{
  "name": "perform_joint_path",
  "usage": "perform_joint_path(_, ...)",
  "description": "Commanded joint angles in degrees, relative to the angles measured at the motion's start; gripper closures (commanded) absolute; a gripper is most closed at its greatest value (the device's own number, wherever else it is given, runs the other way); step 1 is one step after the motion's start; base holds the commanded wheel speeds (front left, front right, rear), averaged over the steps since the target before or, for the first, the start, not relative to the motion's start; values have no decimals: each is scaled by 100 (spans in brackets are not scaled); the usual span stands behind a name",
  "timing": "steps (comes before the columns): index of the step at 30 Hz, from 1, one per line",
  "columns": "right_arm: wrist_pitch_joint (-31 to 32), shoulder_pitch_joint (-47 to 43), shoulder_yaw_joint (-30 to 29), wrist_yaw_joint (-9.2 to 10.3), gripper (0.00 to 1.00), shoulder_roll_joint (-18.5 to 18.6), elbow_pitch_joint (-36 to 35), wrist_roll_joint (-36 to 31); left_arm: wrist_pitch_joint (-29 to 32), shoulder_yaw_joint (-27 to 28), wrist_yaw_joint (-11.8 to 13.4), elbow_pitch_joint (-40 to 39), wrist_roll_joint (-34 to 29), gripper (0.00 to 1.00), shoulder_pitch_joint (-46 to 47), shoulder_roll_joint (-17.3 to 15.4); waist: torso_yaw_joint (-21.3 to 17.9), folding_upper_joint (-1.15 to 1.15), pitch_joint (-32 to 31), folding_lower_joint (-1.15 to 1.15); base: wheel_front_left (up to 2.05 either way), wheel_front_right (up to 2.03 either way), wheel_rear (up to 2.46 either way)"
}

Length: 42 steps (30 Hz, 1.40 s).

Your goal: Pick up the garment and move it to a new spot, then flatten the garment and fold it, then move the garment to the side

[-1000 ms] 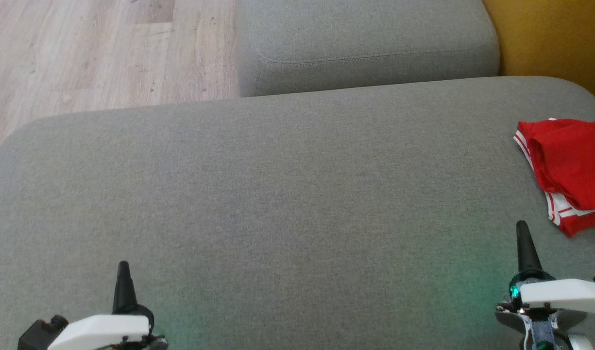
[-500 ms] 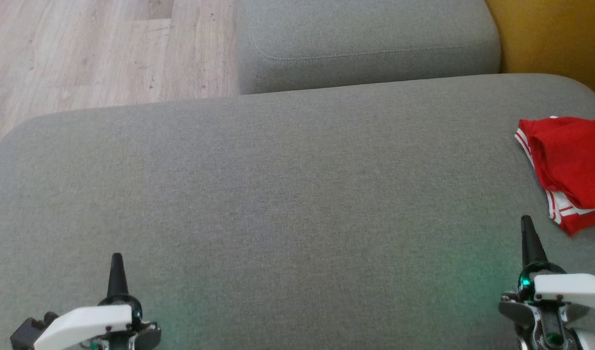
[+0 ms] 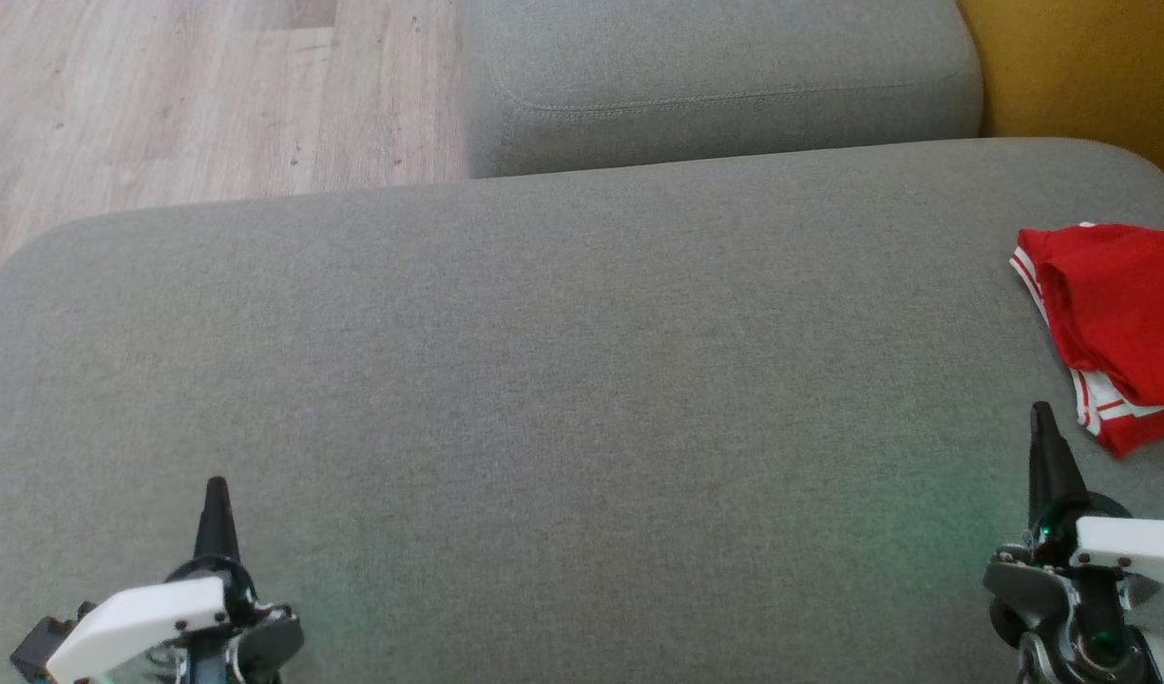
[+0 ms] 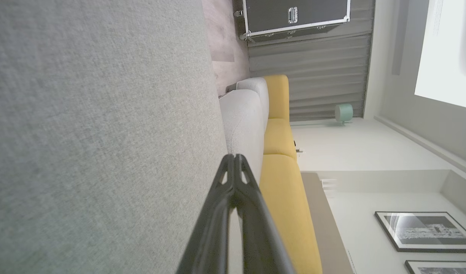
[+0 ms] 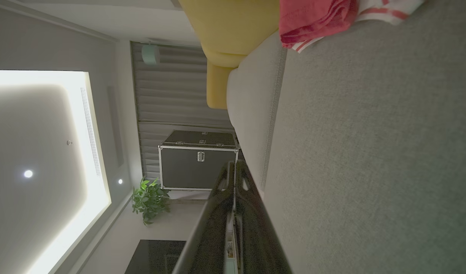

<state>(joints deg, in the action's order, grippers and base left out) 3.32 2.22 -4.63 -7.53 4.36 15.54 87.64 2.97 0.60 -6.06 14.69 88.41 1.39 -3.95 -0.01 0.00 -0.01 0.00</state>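
The garment (image 3: 1118,318) is red with white striped trim and lies folded at the right edge of the grey sofa cushion (image 3: 562,380); the right wrist view catches it at the top, garment (image 5: 316,19). My right gripper (image 3: 1044,418) is shut and empty, its tips just below and left of the garment, apart from it. My left gripper (image 3: 216,489) is shut and empty near the cushion's front left. In the wrist views the left gripper (image 4: 234,158) and the right gripper (image 5: 234,164) each have their fingers pressed together.
A second grey cushion (image 3: 715,85) sits behind the big one, with wooden floor (image 3: 192,95) to the left and a yellow sofa part (image 3: 1085,76) at the back right. A black flight case (image 5: 196,165) and a potted plant (image 5: 149,199) stand across the room.
The head view has shifted slightly. The right gripper has crept upward toward the garment, and the left gripper has slid a little left; both stay shut.
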Motion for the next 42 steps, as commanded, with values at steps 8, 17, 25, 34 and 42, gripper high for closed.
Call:
perform_joint_path(8, 167, 379, -3, 4, 100, -13, -163, 607, 159, 353, -143, -76, 575, 100, 460, -66, 1, 0, 20, 0, 0, 0, 0)
perform_joint_path(17, 183, 381, -23, 4, 100, -27, -162, 591, 179, 377, -143, -75, 555, 100, 462, -48, 1, 0, 20, 0, 0, 0, 0)
perform_joint_path(25, 196, 382, -39, 4, 100, -39, -160, 577, 195, 397, -143, -74, 538, 100, 463, -34, 1, 0, 20, 0, 0, 0, 0)
perform_joint_path(34, 211, 384, -57, 4, 100, -52, -159, 562, 213, 419, -143, -73, 519, 100, 465, -18, 1, 0, 20, 0, 0, 0, 0)
perform_joint_path(42, 221, 385, -71, 4, 100, -61, -158, 550, 226, 436, -143, -72, 505, 100, 466, -6, 1, 0, 20, 0, 0, 0, 0)
